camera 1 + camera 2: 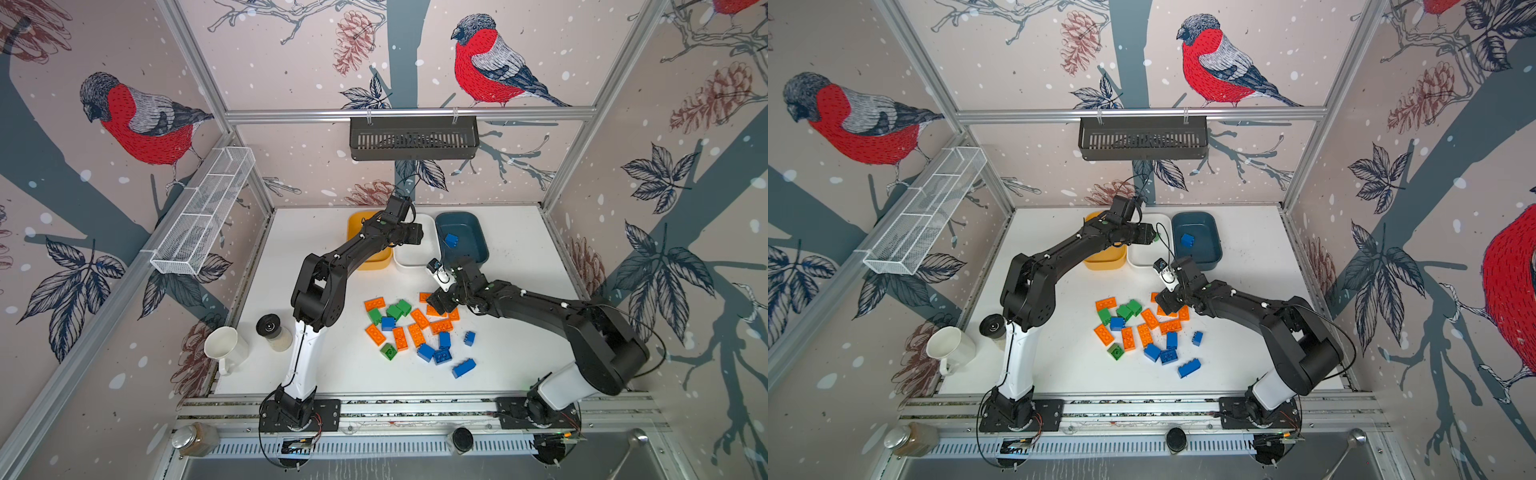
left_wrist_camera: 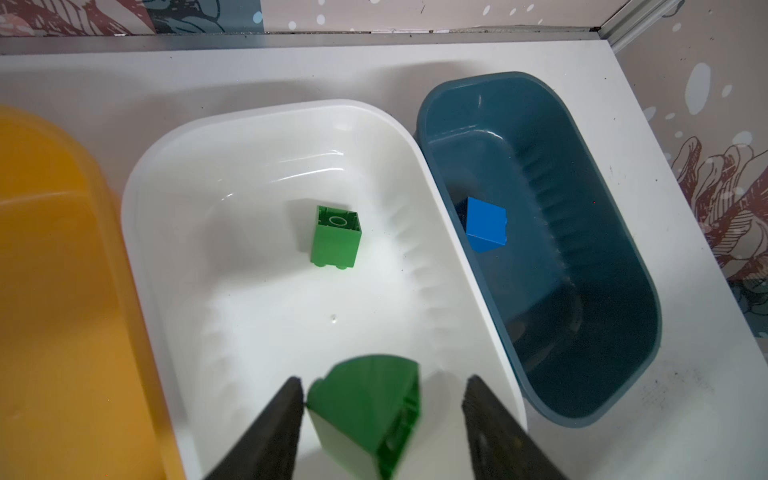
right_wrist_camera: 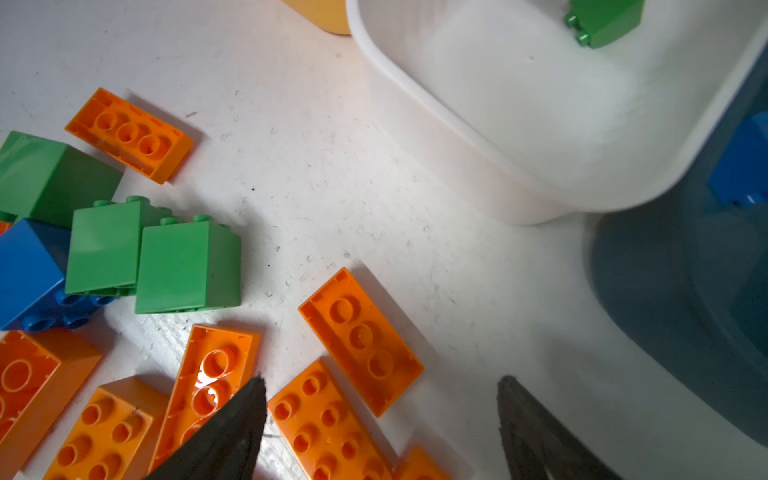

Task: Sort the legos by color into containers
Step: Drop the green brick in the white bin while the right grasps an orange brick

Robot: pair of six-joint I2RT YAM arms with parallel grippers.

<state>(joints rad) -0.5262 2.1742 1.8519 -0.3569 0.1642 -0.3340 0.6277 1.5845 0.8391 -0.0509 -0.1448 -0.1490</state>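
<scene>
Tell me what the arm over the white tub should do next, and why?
Probably lift the left gripper and head for the pile of plastic bricks. Its jaws stand apart, and the small green plastic brick between them looks let go, above the white plastic tub where a second green brick lies.

Both top views come through bright and evenly lit, with soft light that seems to fall from above. The legos [image 1: 417, 334] throw only short, faint shadows on the white counter [image 1: 519, 332]. The wide lens bows the frame posts [image 1: 195, 62] toward the left and right edges. On my left wrist feed, glare streaks the white tub [image 2: 316, 166] wall, and the green lego [image 2: 365, 407] nearest the lens is smeared with blur. On the right wrist feed an orange lego [image 3: 212, 374] carries a blown-out highlight, and the teal tub [image 3: 685, 291] looks soft.
</scene>
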